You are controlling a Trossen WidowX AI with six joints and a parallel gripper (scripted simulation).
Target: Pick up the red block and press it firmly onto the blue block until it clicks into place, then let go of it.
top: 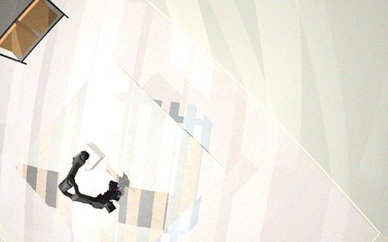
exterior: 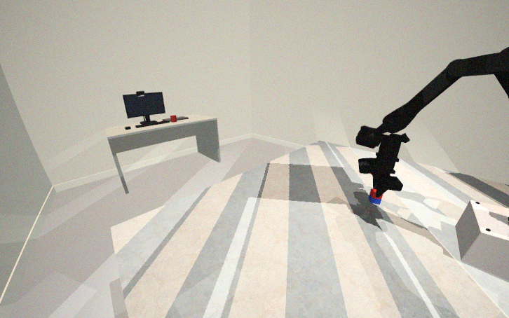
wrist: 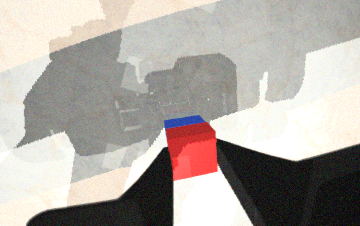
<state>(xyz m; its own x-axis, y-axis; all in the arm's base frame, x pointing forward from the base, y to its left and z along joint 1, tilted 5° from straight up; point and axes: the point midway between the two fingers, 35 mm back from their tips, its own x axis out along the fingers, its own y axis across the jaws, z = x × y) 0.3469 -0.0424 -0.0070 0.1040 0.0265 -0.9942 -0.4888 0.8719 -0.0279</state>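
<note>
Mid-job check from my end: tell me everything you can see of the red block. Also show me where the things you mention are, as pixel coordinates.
The red block (exterior: 373, 195) (wrist: 194, 154) is small, boxy and plain bright red, with smooth-looking faces, one shaded darker in the wrist view. It sits roughly upright, directly above the blue block (exterior: 374, 201) (wrist: 184, 121), with no gap visible between them. The end effector (exterior: 378, 194) (wrist: 190, 148) is closed on its two opposite sides. Whether it has clicked into place, I cannot tell.

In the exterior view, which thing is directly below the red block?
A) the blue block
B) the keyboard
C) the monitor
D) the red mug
A: the blue block shows right under the red block, which is between the fingers of the gripper.
</note>
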